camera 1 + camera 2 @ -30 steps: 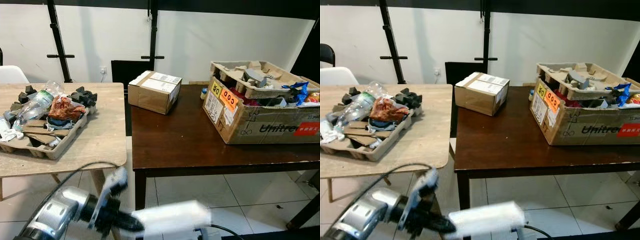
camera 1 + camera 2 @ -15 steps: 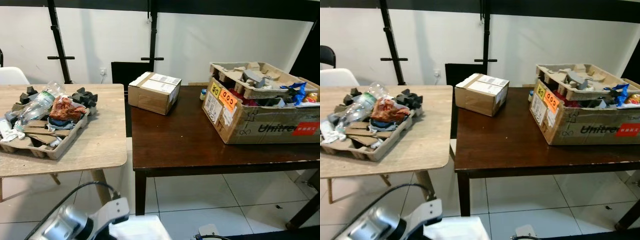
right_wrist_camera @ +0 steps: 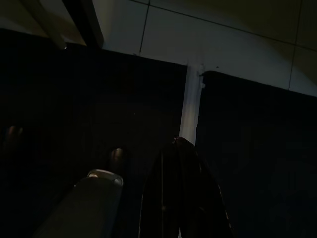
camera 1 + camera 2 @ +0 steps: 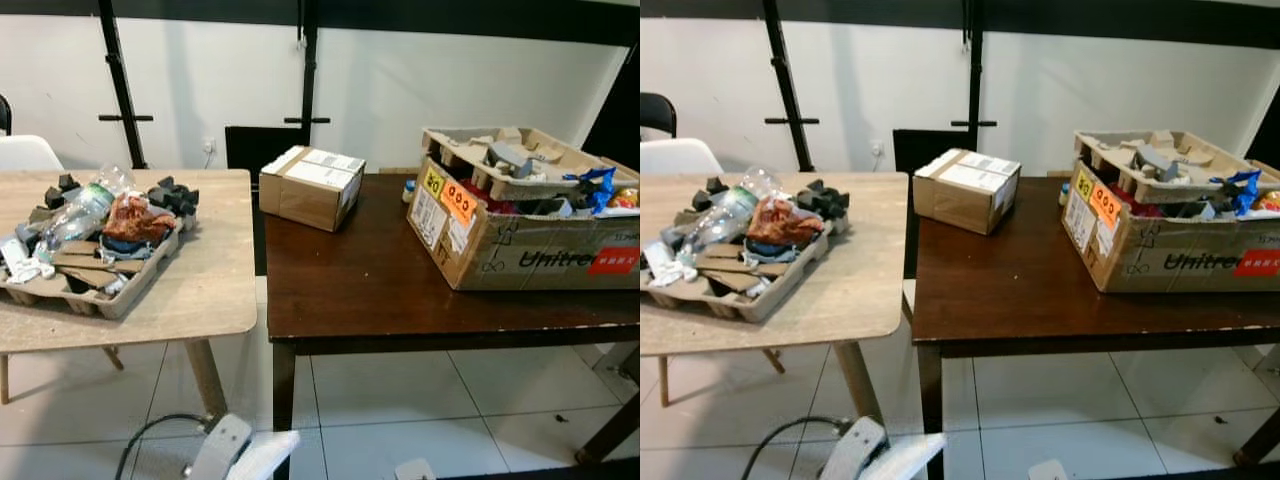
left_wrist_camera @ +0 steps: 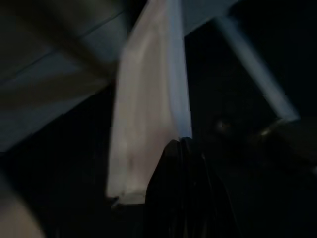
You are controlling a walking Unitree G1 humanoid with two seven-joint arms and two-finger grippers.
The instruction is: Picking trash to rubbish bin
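Observation:
A pulp tray (image 4: 108, 298) heaped with trash sits on the light wooden table (image 4: 205, 285) at the left; it holds a clear plastic bottle (image 4: 76, 214), a red wrapper (image 4: 134, 218) and dark scraps. My left gripper (image 5: 182, 145) hangs low below the table's front edge, shut on a flat white piece of trash (image 5: 148, 109). That white piece (image 4: 267, 450) pokes up at the bottom of the eye views beside my left wrist (image 4: 220, 448). My right gripper (image 3: 181, 143) hangs idle in the dark over the tiled floor, fingers together.
A dark wooden table (image 4: 390, 290) stands to the right of the light one. On it are a small sealed cardboard box (image 4: 312, 186) and a large open carton (image 4: 520, 248) full of pulp trays and wrappers. A white chair (image 4: 22, 152) stands at the far left.
My left arm has dropped with the white piece from the lower middle of the view down to its bottom edge. The camera has shifted slightly; the tables' contents are unchanged.

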